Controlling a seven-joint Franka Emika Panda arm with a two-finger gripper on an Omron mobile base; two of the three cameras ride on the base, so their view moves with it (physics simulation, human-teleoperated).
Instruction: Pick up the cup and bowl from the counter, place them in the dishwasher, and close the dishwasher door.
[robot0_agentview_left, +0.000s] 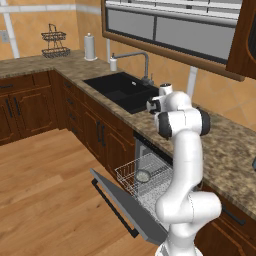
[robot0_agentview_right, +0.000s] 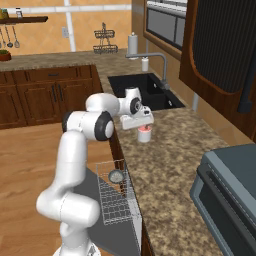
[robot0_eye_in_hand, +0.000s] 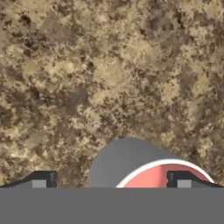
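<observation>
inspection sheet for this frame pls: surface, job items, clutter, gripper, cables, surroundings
Surface: brown speckled counter, bare around the cup.
Job's things: cup upright on the counter near its front edge, pinkish-red inside visible; bowl already in the white wire rack; dishwasher door dropped open.
Clutter: paper towel roll, small white bottle, wire basket stand, all far along the counter.
Grippers: gripper open, just above the cup, not closed on it.
Cables: nothing seen.
Surroundings: black sink with faucet, dark wooden cabinets, wood floor, grey appliance on the counter.
</observation>
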